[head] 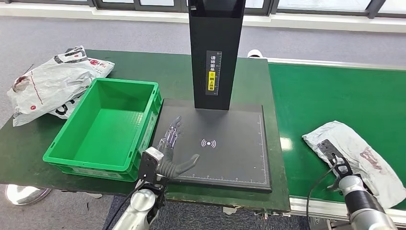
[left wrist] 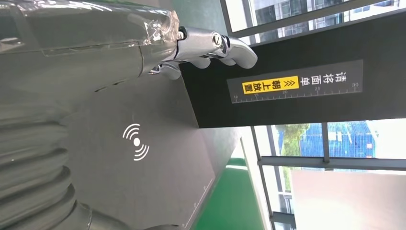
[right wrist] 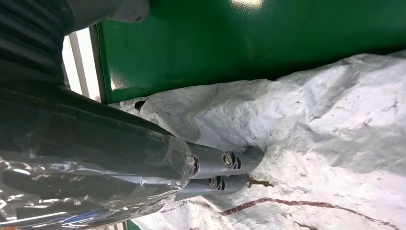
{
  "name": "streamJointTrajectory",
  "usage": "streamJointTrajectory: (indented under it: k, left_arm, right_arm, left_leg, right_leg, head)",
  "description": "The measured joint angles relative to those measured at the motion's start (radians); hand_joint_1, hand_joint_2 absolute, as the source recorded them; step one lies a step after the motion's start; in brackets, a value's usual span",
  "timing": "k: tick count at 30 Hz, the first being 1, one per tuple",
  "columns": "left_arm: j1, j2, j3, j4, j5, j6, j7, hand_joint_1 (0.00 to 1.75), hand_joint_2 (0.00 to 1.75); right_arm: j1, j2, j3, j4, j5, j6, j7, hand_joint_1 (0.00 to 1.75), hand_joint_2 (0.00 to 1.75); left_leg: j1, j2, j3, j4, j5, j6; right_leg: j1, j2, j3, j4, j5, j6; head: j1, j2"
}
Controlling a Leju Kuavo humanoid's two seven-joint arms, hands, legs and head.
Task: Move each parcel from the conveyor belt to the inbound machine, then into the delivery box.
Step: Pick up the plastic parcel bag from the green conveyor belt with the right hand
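Parcel under right hand, scan plate waiting

Parcel (head: 356,155) lies on the conveyor belt (head: 330,96), to the right of the inbound machine (head: 215,143), near the belt's close edge. It is a crumpled white poly mailer, soft and wrinkled, with a reddish smear on its top. My right hand (head: 335,158) rests on the end of the parcel nearest the machine. In the right wrist view my fingers (right wrist: 230,165) lie side by side, tips pressed down into the film, which dimples around them. I cannot tell whether the thumb has closed beneath the bag, so I would not call this a grip yet. My guess is the hand is placed there to gather a fold of loose film before lifting.

My left hand (head: 172,151) lies flat and empty over the machine's near-left corner, fingers spread, thumb out to the side. I judge it is parked there to receive or steady the parcel once it arrives.

The machine is a matte black square plate with a white wireless mark at centre and ruler ticks along its edges; a black upright column (head: 215,48) with a yellow label rises from its far side. Just left of the machine, touching its edge, sits the delivery box (head: 72,143), a rigid green plastic crate with nothing inside. Farther left of it, other white mailers (head: 52,84) are heaped on the green surface (head: 28,158).
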Motion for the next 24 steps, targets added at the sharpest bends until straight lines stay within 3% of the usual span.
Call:
streamJointTrajectory:
  k: [9,24]
  left_arm:
    - [0.015,0.0,0.0,-0.007,0.0,0.006,-0.002,0.0,1.75]
    - [0.03,0.0,0.0,-0.022,-0.008,0.014,0.0,0.0,1.75]
  right_arm:
    - [-0.011,0.008,-0.045,0.02,0.051,-0.048,0.076,0.0,1.75]
    - [-0.027,0.043,-0.045,0.003,0.217,-0.136,0.071,0.0,1.75]
  left_leg:
    - [0.0,-0.002,0.002,0.0,-0.002,0.003]
    - [-0.001,-0.002,0.0,0.0,-0.002,0.005]
  right_leg:
    - [0.0,-0.003,0.005,-0.004,-0.002,0.003]
    - [-0.001,-0.003,0.007,-0.006,0.001,0.006]
  head:
    - [0.0,0.0]
    - [0.0,0.0]
